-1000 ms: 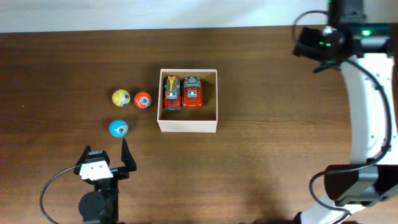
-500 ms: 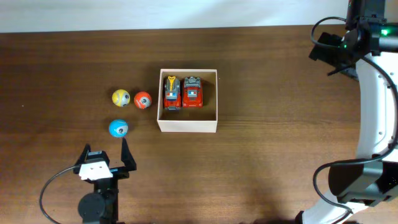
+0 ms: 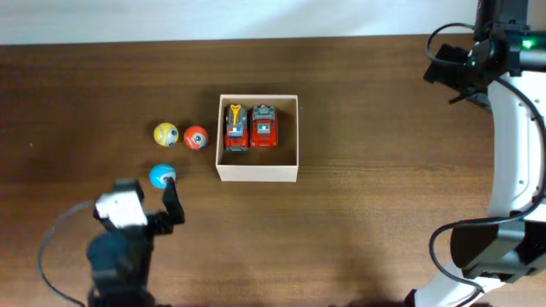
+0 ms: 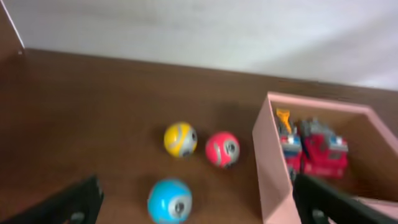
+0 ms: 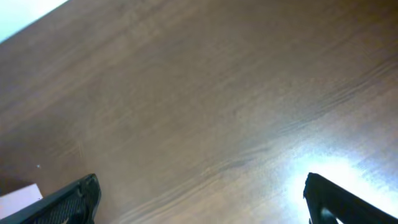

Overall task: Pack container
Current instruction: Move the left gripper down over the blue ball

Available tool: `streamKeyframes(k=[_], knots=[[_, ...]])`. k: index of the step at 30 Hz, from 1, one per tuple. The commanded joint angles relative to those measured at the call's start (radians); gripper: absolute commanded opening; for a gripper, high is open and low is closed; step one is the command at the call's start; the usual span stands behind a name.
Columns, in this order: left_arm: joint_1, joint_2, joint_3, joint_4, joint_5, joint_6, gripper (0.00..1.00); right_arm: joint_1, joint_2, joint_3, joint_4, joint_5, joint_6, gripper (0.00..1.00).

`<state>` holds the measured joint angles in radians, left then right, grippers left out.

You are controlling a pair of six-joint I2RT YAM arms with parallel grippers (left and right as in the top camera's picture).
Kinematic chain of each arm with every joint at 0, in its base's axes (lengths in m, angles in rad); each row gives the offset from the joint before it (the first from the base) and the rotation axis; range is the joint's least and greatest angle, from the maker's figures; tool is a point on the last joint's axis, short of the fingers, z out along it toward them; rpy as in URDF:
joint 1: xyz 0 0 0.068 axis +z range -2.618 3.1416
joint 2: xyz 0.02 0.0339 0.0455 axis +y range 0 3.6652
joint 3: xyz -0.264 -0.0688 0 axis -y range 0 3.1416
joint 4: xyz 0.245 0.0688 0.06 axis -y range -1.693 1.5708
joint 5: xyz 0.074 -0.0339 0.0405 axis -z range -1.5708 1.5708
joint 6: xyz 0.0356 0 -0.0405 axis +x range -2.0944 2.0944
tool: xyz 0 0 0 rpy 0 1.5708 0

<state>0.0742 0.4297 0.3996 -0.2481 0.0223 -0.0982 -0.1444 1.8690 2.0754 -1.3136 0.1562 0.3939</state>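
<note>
While the left tool [image 4: 199, 200] and right tool [image 5: 202, 196] gape, 1 container [image 3: 256, 173] holds 2 cars [image 3: 236, 126] [image 3: 264, 125] beside 3 balls [image 3: 165, 134] [image 3: 195, 137] [image 3: 162, 176].

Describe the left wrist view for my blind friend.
A yellow ball, a red ball and a blue ball lie on a brown table beside a box holding two toy cars. Open gripper fingers flank them.

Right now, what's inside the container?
The container holds two toy cars side by side: a yellow-topped car and a red car. Bare floor shows along the near wall. What lies under the cars is covered.
</note>
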Motion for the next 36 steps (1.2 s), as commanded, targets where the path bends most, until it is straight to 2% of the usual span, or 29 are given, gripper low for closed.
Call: streamKeyframes(k=[1, 6, 11, 25, 26, 27, 29, 32, 36], knots=[[-0.001, 0.312, 0.279, -0.130, -0.003, 0.007, 0.99, 0.000, 0.006, -0.007, 0.000, 0.010, 0.011, 0.99], [-0.002, 0.667, 0.623, -0.407, 0.002, 0.032, 0.99, 0.000, 0.006, -0.007, 0.000, 0.010, 0.011, 0.99], [-0.002, 0.904, 0.828, -0.636, 0.068, 0.032, 0.99, 0.000, 0.006, -0.007, 0.000, 0.010, 0.011, 0.99], [-0.001, 1.204, 0.835, -0.747, 0.072, 0.032, 1.00, 0.000, 0.006, -0.007, 0.000, 0.010, 0.011, 0.99], [-0.002, 1.214, 0.834, -0.754, 0.066, 0.032, 0.93, 0.000, 0.006, -0.007, 0.000, 0.010, 0.011, 0.99], [-0.002, 1.223, 0.833, -0.756, 0.062, 0.032, 0.91, 0.000, 0.006, -0.007, 0.000, 0.010, 0.011, 0.99], [-0.002, 1.238, 0.832, -0.757, 0.053, 0.032, 0.92, 0.000, 0.006, -0.007, 0.000, 0.010, 0.011, 0.99], [-0.002, 1.253, 0.832, -0.747, 0.005, 0.032, 1.00, 0.000, 0.006, -0.007, 0.000, 0.010, 0.011, 0.99], [-0.002, 1.279, 0.831, -0.727, -0.019, 0.032, 0.99, 0.000, 0.006, -0.007, 0.000, 0.010, 0.011, 0.99]])
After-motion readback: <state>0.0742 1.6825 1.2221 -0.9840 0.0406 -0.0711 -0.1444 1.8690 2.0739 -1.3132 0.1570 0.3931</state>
